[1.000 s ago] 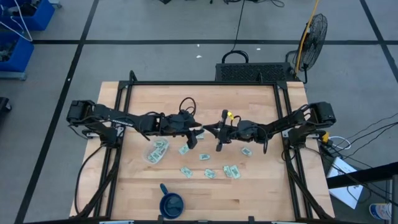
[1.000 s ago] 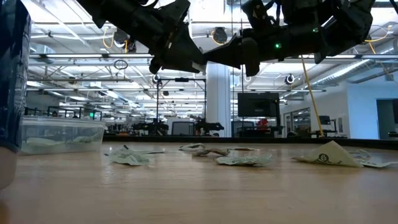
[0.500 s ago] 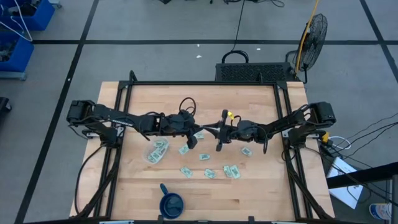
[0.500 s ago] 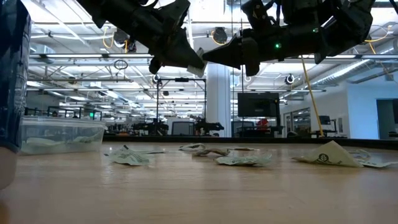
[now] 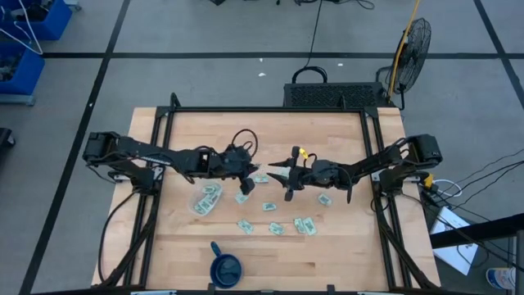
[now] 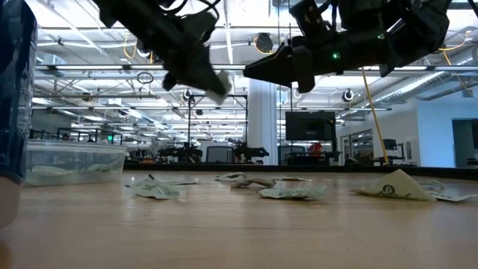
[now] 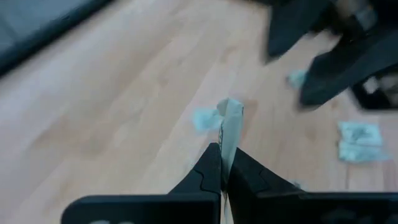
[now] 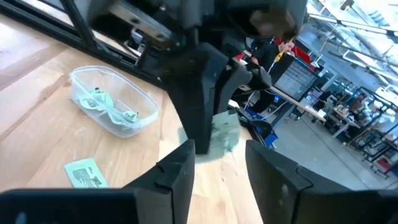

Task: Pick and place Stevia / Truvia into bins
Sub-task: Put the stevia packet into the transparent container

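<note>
Sachets of Stevia point(image 5: 278, 229) lie scattered on the wooden table point(image 5: 336, 131) in the high view, toward the near side between the two arms, with a few already inside the clear tub point(image 5: 207, 199) under the left arm. A dark blue cup point(image 5: 226, 268) stands at the near edge. The left gripper point(image 5: 248, 174) and right gripper point(image 5: 286, 174) face each other across a gap over the table's middle, a pale held sachet point(image 5: 262, 178) showing between them.

From the low view, both grippers hang well above the loose packets; the held sachet point(image 6: 221, 81) is at the left gripper's tip, and the tub point(image 6: 71, 161) sits off to one side.

Looking past the left wrist, the dark fingers point(image 7: 208, 171) are clenched on the sachet's point(image 7: 230, 127) lower edge, so it stands up edge-on.

The right wrist view shows its own fingers point(image 8: 180, 177) spread apart and empty, facing the left gripper.

Paper this thin is likely almost weightless, floppy and easily creased; pinching an edge or short end, as here, seems soundest, and a loose hold could let it flutter free.
</note>
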Controlling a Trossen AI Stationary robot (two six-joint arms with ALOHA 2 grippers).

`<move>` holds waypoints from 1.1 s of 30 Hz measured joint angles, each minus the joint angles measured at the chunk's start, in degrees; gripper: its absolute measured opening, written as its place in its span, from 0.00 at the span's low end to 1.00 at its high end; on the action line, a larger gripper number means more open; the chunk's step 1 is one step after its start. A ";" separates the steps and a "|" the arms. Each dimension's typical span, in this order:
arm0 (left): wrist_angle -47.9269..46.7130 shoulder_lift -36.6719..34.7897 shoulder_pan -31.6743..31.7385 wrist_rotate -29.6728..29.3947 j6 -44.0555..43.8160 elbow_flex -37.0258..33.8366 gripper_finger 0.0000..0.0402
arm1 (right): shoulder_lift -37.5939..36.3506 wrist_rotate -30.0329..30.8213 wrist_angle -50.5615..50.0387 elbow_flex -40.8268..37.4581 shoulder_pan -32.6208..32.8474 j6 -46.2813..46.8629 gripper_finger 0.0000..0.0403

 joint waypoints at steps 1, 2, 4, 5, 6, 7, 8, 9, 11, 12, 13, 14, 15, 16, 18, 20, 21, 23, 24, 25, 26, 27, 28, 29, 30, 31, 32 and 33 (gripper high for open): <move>-3.38 -0.88 -0.19 -0.01 -1.20 -0.01 0.02 | 0.00 0.11 -0.07 0.00 0.11 -0.38 0.34; -7.32 -2.02 -0.62 0.01 -2.39 -0.05 0.02 | 0.00 0.29 -0.29 0.00 0.15 -0.66 0.34; -14.02 -4.43 -2.12 0.47 -5.00 -0.05 0.02 | 0.00 2.11 -0.66 0.00 0.13 -0.84 0.34; -18.04 -5.57 -3.07 1.17 -6.83 0.05 0.02 | 0.00 3.28 -0.89 0.00 0.13 -0.86 0.34; -23.06 -6.87 -4.25 1.86 -8.91 0.04 0.02 | 0.00 4.33 -1.27 0.00 0.10 -0.88 0.34; -28.50 -8.03 -5.64 2.27 -11.44 -0.02 0.02 | 0.00 4.97 -1.97 0.00 0.00 -0.90 0.34; -33.31 -8.68 -7.05 2.34 -14.52 -0.07 0.02 | 0.00 5.53 -2.79 0.00 -0.16 -1.05 0.34; -36.84 -8.96 -8.51 2.19 -18.37 -0.02 0.02 | 0.02 6.06 -3.37 0.00 -0.22 -1.24 0.34; -44.04 -9.16 -11.92 1.27 -27.04 -0.23 0.03 | 0.02 5.96 -3.71 -0.02 -0.52 -1.68 0.34; -46.16 -9.17 -13.46 0.61 -31.34 -0.83 0.03 | 0.00 5.90 -3.72 -0.02 -0.52 -1.64 0.34; -46.45 -8.86 -14.97 0.19 -34.96 -1.85 0.03 | -0.02 5.92 -3.85 0.00 -0.52 -1.51 0.34; -45.19 -8.44 -16.30 0.25 -38.07 -3.08 0.03 | 0.00 5.97 -4.01 -0.02 -0.52 -1.28 0.34; -43.96 -8.09 -17.60 0.43 -40.82 -4.72 0.02 | 0.02 5.95 -4.05 -0.02 -0.52 -1.00 0.34; -43.34 -7.97 -18.84 0.65 -43.76 -6.20 0.02 | 0.02 5.95 -3.97 -0.02 -0.52 -0.85 0.34; -41.97 -7.69 -20.59 0.12 -49.59 -8.47 0.02 | 0.00 5.95 -3.84 -0.02 -0.52 -0.84 0.34; -40.55 -7.33 -21.68 0.00 -53.15 -9.78 0.05 | 0.00 5.92 -3.94 -0.02 -0.52 -0.82 0.34; -40.50 -7.41 -21.95 0.00 -53.60 -9.95 0.07 | 0.00 5.90 -3.91 -0.02 -0.52 -0.84 0.34; -40.62 -7.61 -22.15 -0.02 -52.69 -10.10 0.11 | 0.00 5.88 -3.85 0.00 -0.52 -0.85 0.34; -40.56 -7.48 -22.19 -0.20 -52.05 -10.23 0.13 | 0.00 5.88 -3.89 0.00 -0.54 -0.87 0.34; -40.58 -7.41 -22.17 -0.61 -51.78 -10.27 0.14 | 0.00 5.84 -3.89 0.00 -0.55 -1.23 0.34; -40.35 -7.45 -22.07 -1.27 -51.45 -10.27 0.15 | 0.00 5.84 -3.86 0.00 -0.55 -1.86 0.34; -39.59 -7.52 -22.03 -1.52 -50.88 -10.27 0.15 | 0.00 5.81 -3.86 0.00 -0.55 -2.23 0.34; -38.70 -7.51 -22.02 -1.53 -49.88 -10.27 0.15 | 0.00 5.81 -3.88 0.00 -0.55 -2.41 0.34; -37.50 -7.48 -22.06 -1.37 -48.79 -10.27 0.15 | 0.00 5.81 -3.91 0.00 -0.55 -2.45 0.34; -36.13 -7.48 -22.07 -0.99 -47.55 -10.27 0.16 | 0.00 5.82 -3.87 0.00 -0.55 -2.46 0.34; -34.48 -7.48 -22.08 -0.62 -46.26 -10.27 0.16 | 0.00 5.84 -3.85 0.00 -0.55 -2.50 0.34; -32.81 -7.48 -22.09 -0.35 -45.45 -10.27 0.16 | 0.00 5.84 -3.85 0.00 -0.55 -2.54 0.34; -31.26 -7.48 -22.09 -0.32 -44.66 -10.27 0.16 | 0.00 5.81 -3.87 0.00 -0.55 -2.56 0.34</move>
